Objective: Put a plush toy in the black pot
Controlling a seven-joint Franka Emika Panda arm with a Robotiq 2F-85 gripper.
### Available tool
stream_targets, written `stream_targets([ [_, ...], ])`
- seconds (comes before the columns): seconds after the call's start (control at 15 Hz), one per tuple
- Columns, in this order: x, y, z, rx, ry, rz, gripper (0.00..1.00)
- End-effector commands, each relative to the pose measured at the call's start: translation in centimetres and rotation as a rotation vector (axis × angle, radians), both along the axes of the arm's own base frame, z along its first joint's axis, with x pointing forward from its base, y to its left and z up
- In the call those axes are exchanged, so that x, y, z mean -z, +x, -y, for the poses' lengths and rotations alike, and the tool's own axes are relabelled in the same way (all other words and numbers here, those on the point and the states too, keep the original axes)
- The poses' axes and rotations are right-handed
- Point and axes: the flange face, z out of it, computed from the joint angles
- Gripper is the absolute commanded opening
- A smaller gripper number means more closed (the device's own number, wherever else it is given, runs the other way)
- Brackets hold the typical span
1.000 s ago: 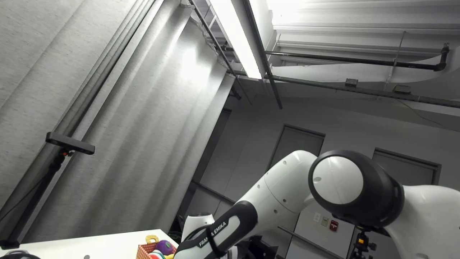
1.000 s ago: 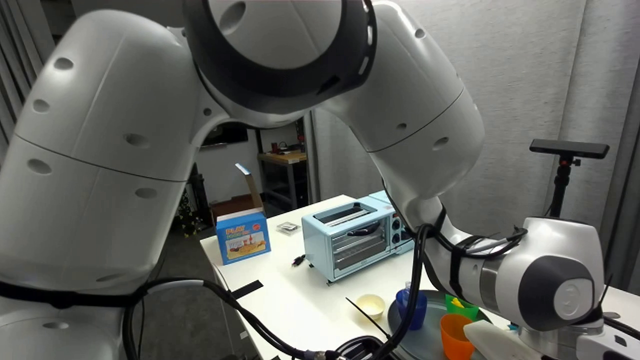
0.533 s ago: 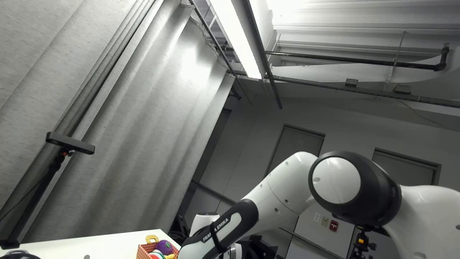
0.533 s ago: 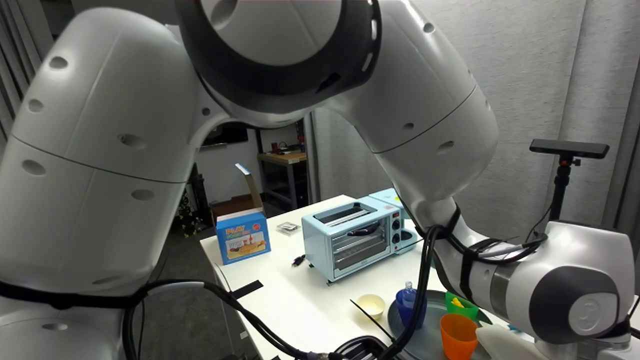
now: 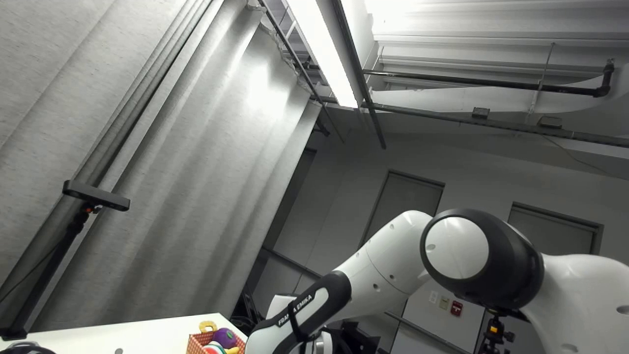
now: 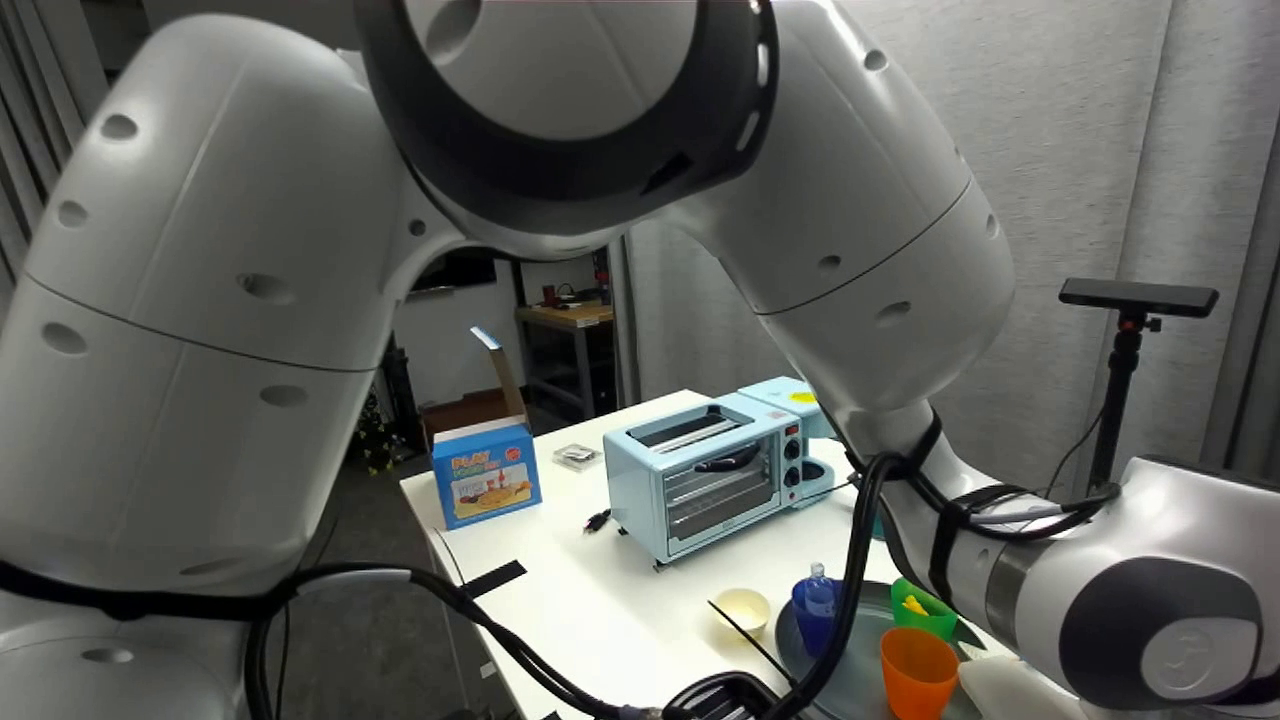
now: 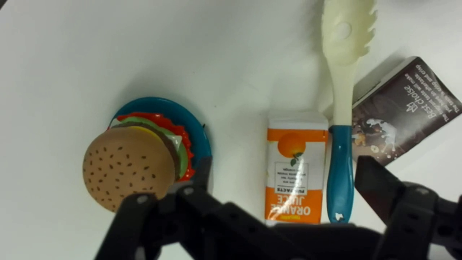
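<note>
Showing a wide, unladen hand point(image 7: 284, 169)! Spotting a purple toy point(image 5: 224, 338), perhaps plush, inside the red basket point(image 5: 195, 345); likely needing everything yet, pickup to drop into the black pot, unidentifiable here.

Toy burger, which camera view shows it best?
The wrist view: it looks down on the toy burger, showing its seeded top and layered side over a teal dish, though the open jaws hide a bit of its lower edge. I can't make it out in either exterior view.
</note>
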Motion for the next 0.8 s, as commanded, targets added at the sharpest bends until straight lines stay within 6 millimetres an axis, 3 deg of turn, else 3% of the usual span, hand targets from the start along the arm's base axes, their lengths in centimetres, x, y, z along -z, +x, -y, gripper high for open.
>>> stream_targets([
  [0.0, 0.5, 0.1, 0.8, -0.001, 0.039, 0.027, 1.0],
  [0.13, 0.8, 0.0, 1.1, 0.001, 0.053, 0.028, 1.0],
  [0.2, 0.9, -0.1, 1.2, 0.002, 0.058, 0.029, 0.95],
  [0.33, 1.1, -0.2, 1.5, 0.003, 0.067, 0.029, 0.71],
  [0.47, 1.3, -0.3, 1.7, -0.002, 0.074, 0.029, 0.63],
  [0.73, 1.4, -0.5, 2.0, -0.009, 0.083, 0.03, 0.31],
])
